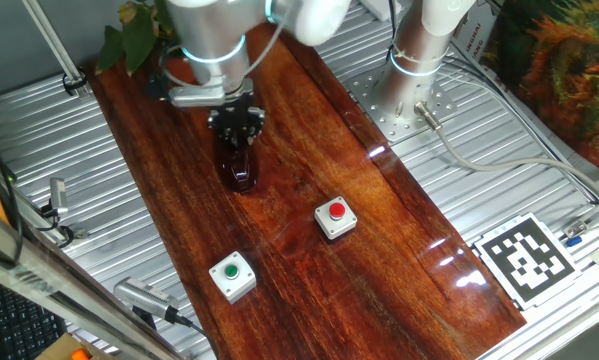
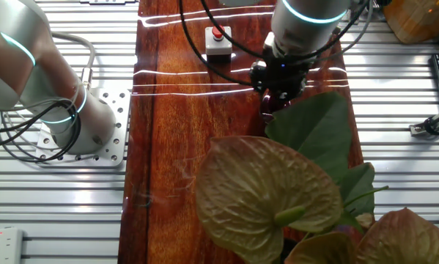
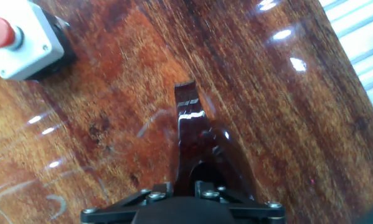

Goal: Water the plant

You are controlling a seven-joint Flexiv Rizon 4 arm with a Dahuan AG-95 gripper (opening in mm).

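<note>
My gripper points down over the wooden board and is shut on the top of a dark red translucent vessel. The vessel stands upright, its base at or just above the wood. In the hand view the vessel runs out from between my fingers. The plant shows only as green and yellowish leaves at the board's far left corner. In the other fixed view its broad leaves fill the foreground, right next to my gripper. Its pot is hidden.
A red button box and a green button box sit on the board nearer the front. A second arm's base stands on the metal plate to the right. A marker tag lies at the right. A printed orange-green picture lies in the far right corner.
</note>
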